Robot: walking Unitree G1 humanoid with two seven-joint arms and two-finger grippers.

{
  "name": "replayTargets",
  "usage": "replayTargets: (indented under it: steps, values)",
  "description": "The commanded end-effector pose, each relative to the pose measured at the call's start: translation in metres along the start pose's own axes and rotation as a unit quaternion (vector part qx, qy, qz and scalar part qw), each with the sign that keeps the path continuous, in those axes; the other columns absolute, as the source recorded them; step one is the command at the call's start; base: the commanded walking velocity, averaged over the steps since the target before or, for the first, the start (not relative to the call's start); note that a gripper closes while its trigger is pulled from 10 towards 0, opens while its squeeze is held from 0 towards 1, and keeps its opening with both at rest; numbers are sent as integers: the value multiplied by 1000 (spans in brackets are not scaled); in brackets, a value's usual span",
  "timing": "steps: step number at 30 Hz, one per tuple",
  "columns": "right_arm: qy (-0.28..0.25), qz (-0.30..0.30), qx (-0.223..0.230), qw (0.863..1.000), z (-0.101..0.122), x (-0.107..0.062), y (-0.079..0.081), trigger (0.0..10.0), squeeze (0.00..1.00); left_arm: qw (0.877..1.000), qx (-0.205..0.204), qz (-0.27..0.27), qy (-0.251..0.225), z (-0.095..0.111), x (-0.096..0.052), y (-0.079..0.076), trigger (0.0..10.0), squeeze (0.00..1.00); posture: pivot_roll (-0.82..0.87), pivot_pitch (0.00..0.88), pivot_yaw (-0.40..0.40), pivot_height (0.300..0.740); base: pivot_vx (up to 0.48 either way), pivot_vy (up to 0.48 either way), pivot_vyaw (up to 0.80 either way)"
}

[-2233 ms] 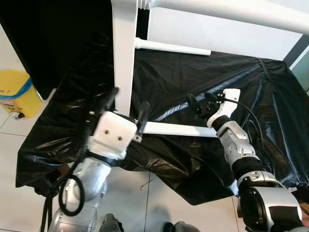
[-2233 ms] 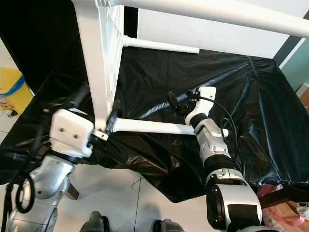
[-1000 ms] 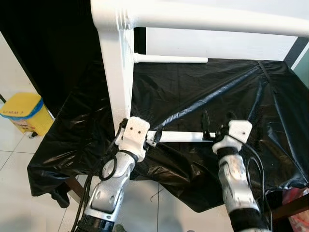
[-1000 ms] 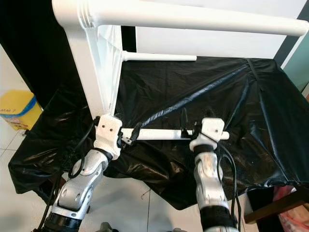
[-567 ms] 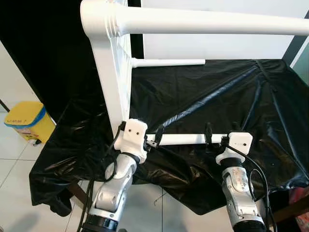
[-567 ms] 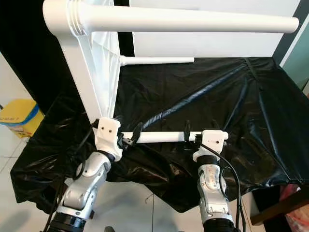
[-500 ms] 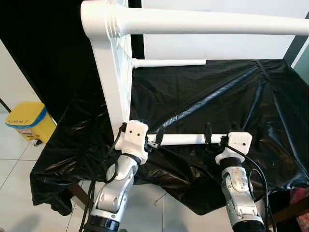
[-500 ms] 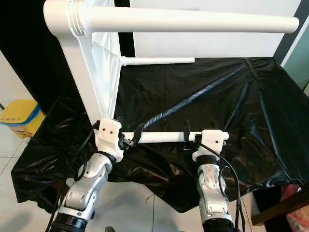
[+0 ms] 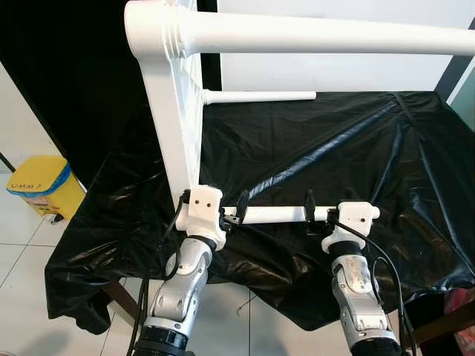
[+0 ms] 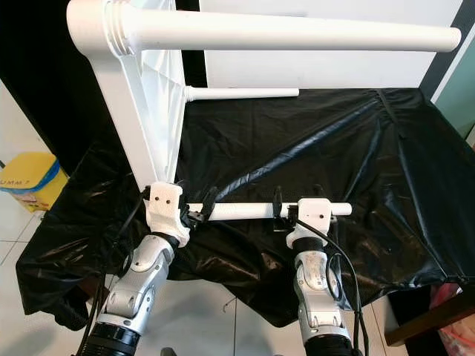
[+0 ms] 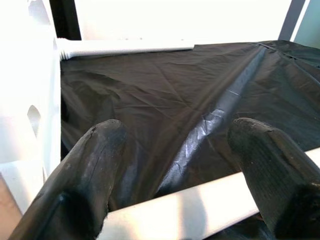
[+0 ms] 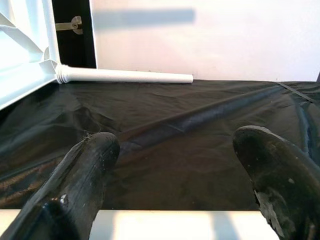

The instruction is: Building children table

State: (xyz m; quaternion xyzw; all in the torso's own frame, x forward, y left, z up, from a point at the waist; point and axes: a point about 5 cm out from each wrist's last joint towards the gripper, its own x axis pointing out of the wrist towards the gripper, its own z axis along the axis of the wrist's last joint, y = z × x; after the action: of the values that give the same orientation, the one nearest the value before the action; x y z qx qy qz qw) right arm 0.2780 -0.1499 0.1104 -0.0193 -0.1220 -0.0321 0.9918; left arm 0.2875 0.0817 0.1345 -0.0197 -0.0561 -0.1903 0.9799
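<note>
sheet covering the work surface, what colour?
Glossy black sheet, wrinkled; clearest in the right eye view.

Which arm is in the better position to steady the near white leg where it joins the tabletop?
Probably left. The left tool reaches across the near leg right beside its joint with the upright tabletop, fingers open. The right tool reaches across the same leg near its free end, far from the joint.
</note>
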Motion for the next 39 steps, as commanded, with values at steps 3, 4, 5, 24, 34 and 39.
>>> replayTargets:
  steps: [3,4,5,24,34,39]
  values:
    - [7,6,-3,1000,-1,0,1,10000,0,1000,10,24,-7,0,-1,3,10000,0,-130,50,-8,740,0,0,0]
    - [8,9,-3,1000,-1,1,2,10000,0,1000,12,24,-8,1,-1,4,10000,0,-130,50,-8,740,0,0,0]
    - [8,9,-3,1000,-1,1,2,10000,0,1000,12,24,-8,1,-1,4,10000,0,-130,50,-8,740,0,0,0]
    - [14,24,-13,1000,-1,1,2,10000,0,999,10,31,-10,-3,-1,5,10000,0,-127,30,-28,740,0,-365,0]
    - [12,34,-15,999,-1,3,5,10000,0,999,13,35,-15,-3,-2,6,10000,0,-119,16,-32,740,0,-372,0]
    - [12,36,-12,999,0,3,5,10000,0,999,6,40,-22,-1,-2,6,10000,0,-117,15,-35,740,0,0,0]
